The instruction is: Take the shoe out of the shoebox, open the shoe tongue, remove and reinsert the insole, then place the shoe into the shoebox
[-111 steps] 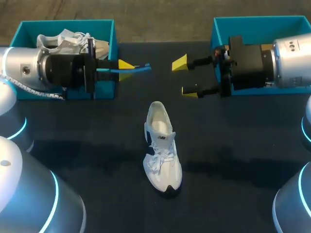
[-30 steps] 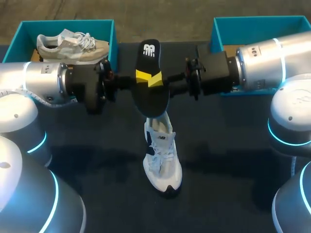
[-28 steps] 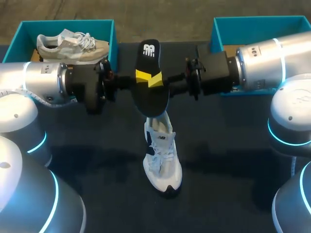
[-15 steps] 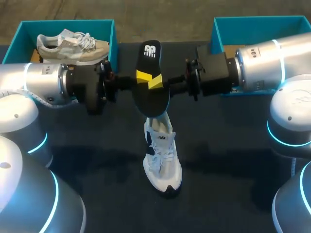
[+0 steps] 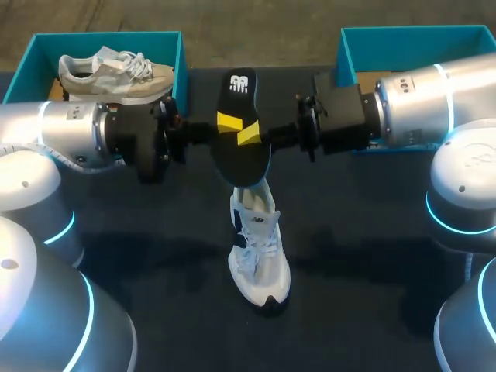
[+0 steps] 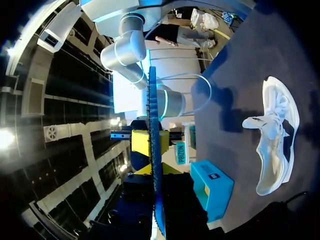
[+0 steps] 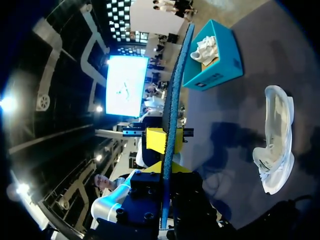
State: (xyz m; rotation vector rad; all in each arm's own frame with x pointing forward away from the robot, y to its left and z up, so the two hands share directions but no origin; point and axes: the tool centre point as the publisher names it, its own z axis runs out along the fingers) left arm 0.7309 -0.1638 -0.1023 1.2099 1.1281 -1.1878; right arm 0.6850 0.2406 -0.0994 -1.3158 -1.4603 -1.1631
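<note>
Insole [image 5: 242,155] is hanging in the air over the table's middle, printed face up. Both grippers are clenching it at its waist: my left gripper [image 5: 225,122] is pinching its left edge and my right gripper [image 5: 250,134] its right edge. I am seeing its near end overlap the heel of the white shoe [image 5: 260,256]. That shoe is lying on the table [image 5: 372,294], toe pointing near, well apart from both boxes. The far-left shoebox [image 5: 108,36] is holding a beige shoe [image 5: 116,71]. A second shoebox [image 5: 411,32] is sitting far right, partly behind my right arm.
</note>
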